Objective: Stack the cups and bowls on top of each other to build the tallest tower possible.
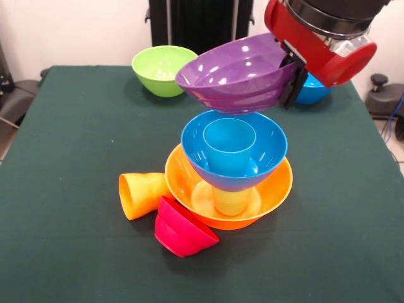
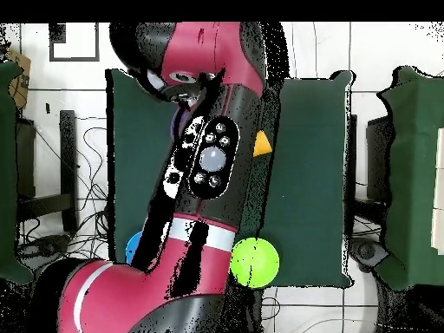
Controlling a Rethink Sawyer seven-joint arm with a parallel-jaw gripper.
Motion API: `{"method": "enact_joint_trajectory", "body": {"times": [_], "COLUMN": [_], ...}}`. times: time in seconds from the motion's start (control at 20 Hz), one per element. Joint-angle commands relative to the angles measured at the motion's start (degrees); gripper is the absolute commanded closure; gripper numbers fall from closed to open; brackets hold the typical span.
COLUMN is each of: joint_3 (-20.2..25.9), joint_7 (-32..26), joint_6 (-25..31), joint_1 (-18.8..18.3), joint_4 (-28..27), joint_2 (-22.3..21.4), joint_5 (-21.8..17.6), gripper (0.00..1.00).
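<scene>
One purple bowl hangs tilted in our claw, clamped by its rim, just above the blue bowl and blue cup; we should level and centre it before releasing.

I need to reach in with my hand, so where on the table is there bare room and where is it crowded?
Bare cloth on the table runs between the lime green bowl and the orange cup lying on its side, and along the side opposite them beyond the orange bowl. It is crowded round the tower, where the red bowl leans and the gripper holds the purple bowl above.
</scene>
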Motion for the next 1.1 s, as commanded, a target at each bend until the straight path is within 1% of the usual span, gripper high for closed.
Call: {"method": "enact_joint_trajectory", "body": {"times": [0.05,0.1,0.15,0.25,0.4,0.5,0.6,0.7,0.85,1.1], "joint_3": [0.71,-0.48,-2.57,-4.62,-6.12,-7.36,-9.37,-11.37,-13.99,-16.49], "joint_7": [14.18,13.98,13.11,10.92,10.71,10.49,10.9,11.56,13.87,16.0], "joint_6": [-2.17,-0.48,2.98,5.47,5.29,6.22,8.52,10.66,13.82,16.36], "joint_1": [0.59,0.47,0.16,-0.24,0.08,0.08,-0.11,-0.28,-0.59,-1.13], "joint_4": [5.2,4.04,2.18,0.85,1.32,0.18,-2.41,-5.38,-11.11,-17.06], "joint_2": [2.06,2.73,3.48,3.95,4.53,5.37,6.78,8.59,12.2,15.46], "joint_5": [-2.15,-2.86,-4.13,-5.42,-5.72,-5.77,-5.41,-4.51,-1.71,3.27], "gripper": [1.0,1.0,1.0,1.0,1.0,1.0,1.0,1.0,1.0,1.0]}}
